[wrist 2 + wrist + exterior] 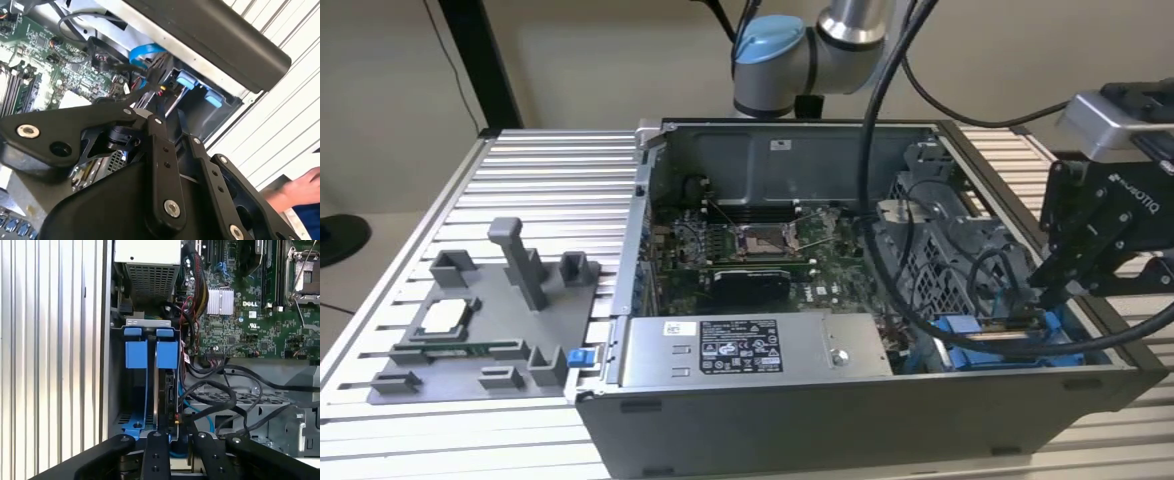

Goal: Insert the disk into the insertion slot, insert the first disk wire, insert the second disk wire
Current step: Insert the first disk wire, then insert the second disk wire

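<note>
Exterior view: gripper [1041,296] at case [854,420] 3 o'clock. First wrist view: disk [167,360] seated in slot [132,422], fingers [155,450] closed on wire plug [176,419]. Second wrist view: person's hand [300,187] outside case.

Counter [547,170]: silver metal, made of long ribbed slats lying side by side.
Bare parts: slats showing at the exterior view's left, at the back, and along the front edge.
Big thing on counter: open dark grey computer case [854,425], sitting flat on the slats, toward the exterior view's right, open side up.
Flat thing on counter: grey holder plate [400,385], on the exterior view's left, just beside the case.
Plate's shape: flat base with grey posts and little walls standing up from it.
Plate and case: very near each other; touching or not, cannot tell.
Seen in first wrist view: shiny slats running right along the case's outer wall.
</note>
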Controlling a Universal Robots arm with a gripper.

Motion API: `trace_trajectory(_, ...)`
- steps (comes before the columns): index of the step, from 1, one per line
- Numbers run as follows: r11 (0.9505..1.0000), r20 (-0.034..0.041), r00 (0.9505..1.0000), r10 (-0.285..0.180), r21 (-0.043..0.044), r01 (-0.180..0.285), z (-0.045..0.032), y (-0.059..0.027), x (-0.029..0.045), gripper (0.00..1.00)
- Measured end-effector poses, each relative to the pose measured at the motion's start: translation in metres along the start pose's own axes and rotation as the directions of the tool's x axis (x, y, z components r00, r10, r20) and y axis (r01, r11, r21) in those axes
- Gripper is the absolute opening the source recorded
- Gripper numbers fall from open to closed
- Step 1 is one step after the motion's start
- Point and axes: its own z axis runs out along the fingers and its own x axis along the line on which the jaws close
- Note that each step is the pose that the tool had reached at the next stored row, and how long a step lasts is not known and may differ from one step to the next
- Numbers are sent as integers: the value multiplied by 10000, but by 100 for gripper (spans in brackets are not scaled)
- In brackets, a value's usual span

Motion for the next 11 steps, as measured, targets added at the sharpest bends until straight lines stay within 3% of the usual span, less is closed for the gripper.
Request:
trace_trajectory(7,9993,5,10000,20,-368,-20,-36,-234,-3,0)
trace_trajectory(11,9984,13,10000,29,-556,-29,-44,-308,-3,0)
